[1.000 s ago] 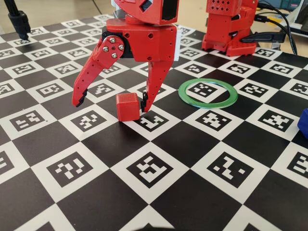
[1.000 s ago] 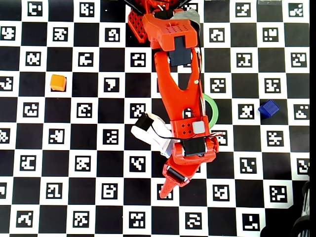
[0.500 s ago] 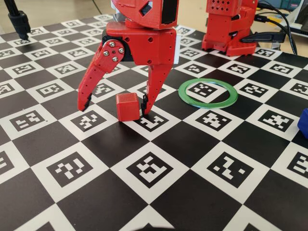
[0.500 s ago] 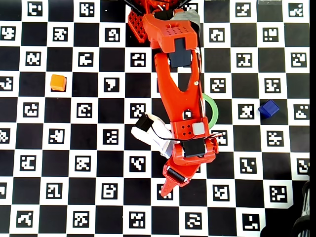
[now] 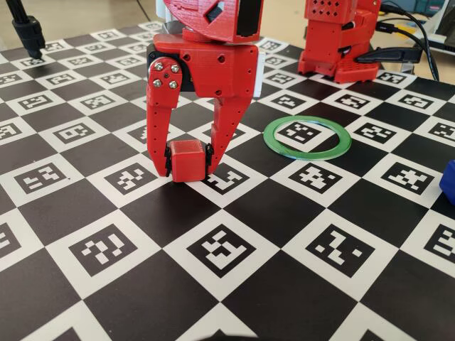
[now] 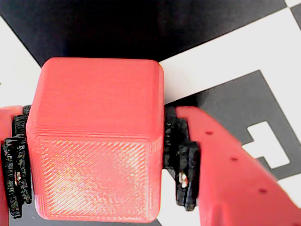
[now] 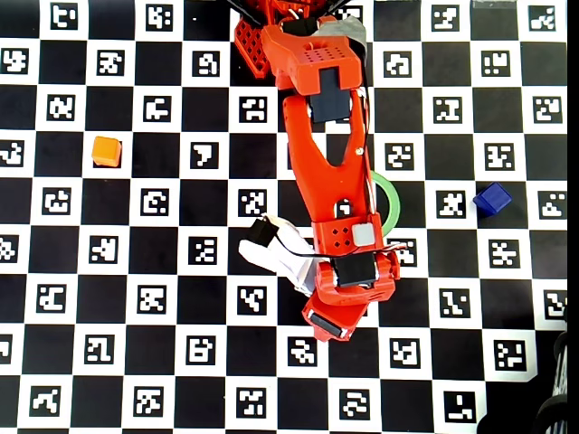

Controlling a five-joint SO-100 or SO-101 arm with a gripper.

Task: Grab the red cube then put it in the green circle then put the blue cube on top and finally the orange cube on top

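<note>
My gripper (image 5: 188, 169) is shut on the red cube (image 5: 187, 160), with a black pad pressed against each side, low at the checkered board. In the wrist view the red cube (image 6: 94, 141) fills the space between the pads of the gripper (image 6: 96, 174). The green circle (image 5: 269, 134) lies flat to the right of the gripper and has nothing in it. In the overhead view the arm covers most of the green circle (image 7: 391, 203) and hides the red cube. The blue cube (image 5: 448, 183) sits at the right edge, also seen from overhead (image 7: 491, 199). The orange cube (image 7: 107, 151) sits far left in the overhead view.
The arm's red base (image 5: 334, 42) stands at the back right with black cables (image 5: 405, 35) beside it. A black stand leg (image 5: 28, 32) is at the back left. The board (image 5: 227, 249) is a black-and-white checker of marker squares.
</note>
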